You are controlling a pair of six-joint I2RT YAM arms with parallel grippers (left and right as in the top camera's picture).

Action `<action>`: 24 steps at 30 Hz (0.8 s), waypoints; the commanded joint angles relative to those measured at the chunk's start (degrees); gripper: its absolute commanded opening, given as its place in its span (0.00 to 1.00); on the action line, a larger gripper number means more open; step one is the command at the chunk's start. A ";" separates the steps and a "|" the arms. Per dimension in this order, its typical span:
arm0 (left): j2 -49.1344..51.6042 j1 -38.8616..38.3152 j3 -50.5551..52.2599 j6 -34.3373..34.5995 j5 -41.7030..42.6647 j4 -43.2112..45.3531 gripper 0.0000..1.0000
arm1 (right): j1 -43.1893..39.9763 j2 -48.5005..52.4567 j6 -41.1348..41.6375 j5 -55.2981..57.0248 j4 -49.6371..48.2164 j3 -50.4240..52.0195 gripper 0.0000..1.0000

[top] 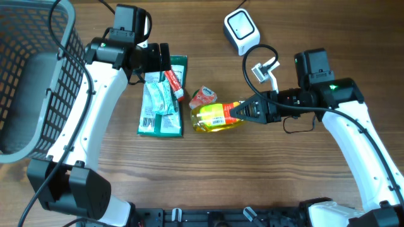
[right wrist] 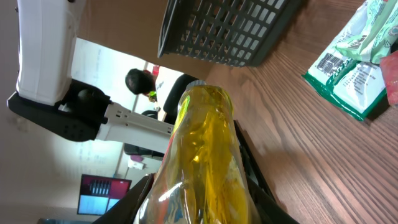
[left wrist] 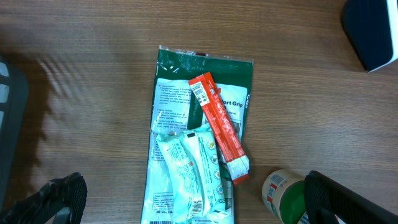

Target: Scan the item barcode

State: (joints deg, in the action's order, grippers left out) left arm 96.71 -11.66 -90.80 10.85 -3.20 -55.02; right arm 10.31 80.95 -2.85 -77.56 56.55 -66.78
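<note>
The worktop [top: 208,170] is brown wood with a fine grain and a matt finish. The bottle [right wrist: 202,143] is clear, glossy yellow plastic. The green packet [left wrist: 180,71] and the red sachet [left wrist: 221,127] are shiny, wrinkled plastic film. The barcode scanner [top: 242,30] is smooth white plastic. The basket [top: 60,63] is dark plastic mesh.

overhead: straight down on table [top: 252,183]; left wrist: close above green packet [left wrist: 205,65], shared with overhead; right wrist: seemingly tilted, close behind yellow bottle [right wrist: 199,155]

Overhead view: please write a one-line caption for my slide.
Right gripper grips a yellow bottle near the white scanner while the open left gripper hovers over green packets.
</note>
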 commanded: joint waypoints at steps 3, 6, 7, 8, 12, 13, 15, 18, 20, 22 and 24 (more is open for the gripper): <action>0.59 0.22 -0.17 0.55 -0.72 0.13 1.00 | 0.24 -0.50 -0.11 -3.04 0.04 0.07 0.09; 0.59 0.22 -0.17 0.52 -0.72 0.13 1.00 | 0.57 -0.50 0.15 -2.58 -0.09 0.07 0.08; 0.59 0.22 -0.17 0.55 -0.72 0.13 1.00 | 0.98 -0.50 1.46 -1.07 -0.42 0.07 0.08; 0.59 0.22 -0.17 0.52 -0.72 0.13 1.00 | 1.64 -0.50 4.70 2.58 -1.11 0.07 0.08; 0.59 0.22 -0.17 0.52 -0.72 0.13 1.00 | 3.80 -0.50 9.29 7.45 -3.76 0.07 0.07; 0.59 0.22 -0.17 0.55 -0.72 0.13 1.00 | 4.02 -0.50 9.49 7.48 -4.02 0.07 0.07; 0.59 0.22 -0.17 0.55 -0.72 0.13 1.00 | 4.04 -0.50 9.49 7.52 -3.89 0.07 0.07; 0.59 0.22 -0.17 0.55 -0.72 0.13 1.00 | 4.04 -0.50 9.51 7.50 -3.82 0.07 0.07; 0.59 0.22 -0.17 0.55 -0.72 0.13 1.00 | 4.04 -0.50 10.10 7.50 -3.85 0.07 0.07; 0.59 0.22 -0.17 0.52 -0.72 0.13 1.00 | 4.04 -0.50 10.34 7.50 -3.89 0.07 0.07; 0.59 0.22 -0.17 0.55 -0.72 0.15 1.00 | 4.04 -0.50 10.32 7.52 -4.09 0.07 0.07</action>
State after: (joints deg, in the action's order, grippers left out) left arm 96.71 -11.66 -90.80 10.85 -3.20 -55.02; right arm 14.17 80.95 6.72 -68.86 53.04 -66.78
